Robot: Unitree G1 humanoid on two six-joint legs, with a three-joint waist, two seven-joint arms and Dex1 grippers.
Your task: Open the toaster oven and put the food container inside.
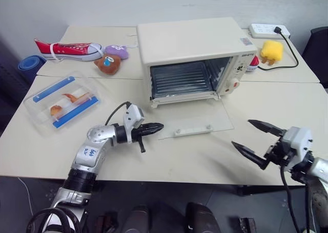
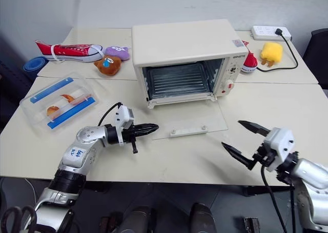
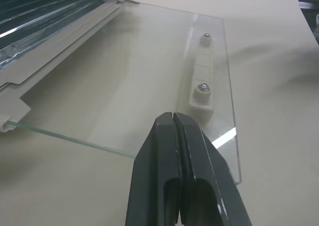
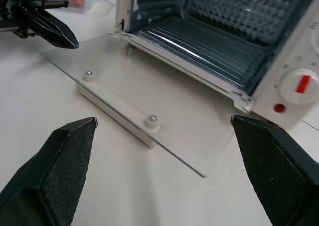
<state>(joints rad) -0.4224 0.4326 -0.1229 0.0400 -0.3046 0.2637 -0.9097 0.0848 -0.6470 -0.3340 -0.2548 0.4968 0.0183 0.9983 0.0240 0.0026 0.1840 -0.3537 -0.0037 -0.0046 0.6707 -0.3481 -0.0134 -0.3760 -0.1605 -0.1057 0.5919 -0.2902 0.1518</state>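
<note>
Left eye view puts the food container (image 1: 64, 100) on the tabletop (image 1: 287, 104) at the robot's far left, long axis running diagonally toward the toaster oven (image 1: 195, 53), whose glass door (image 1: 197, 121) lies flat and open. Nearer it is the left hand (image 1: 154, 127), fingers pressed together, empty, pointing away toward the door's corner. Farther off, the right hand (image 1: 253, 135) hangs spread wide. I judge the left arm should fetch it.
</note>
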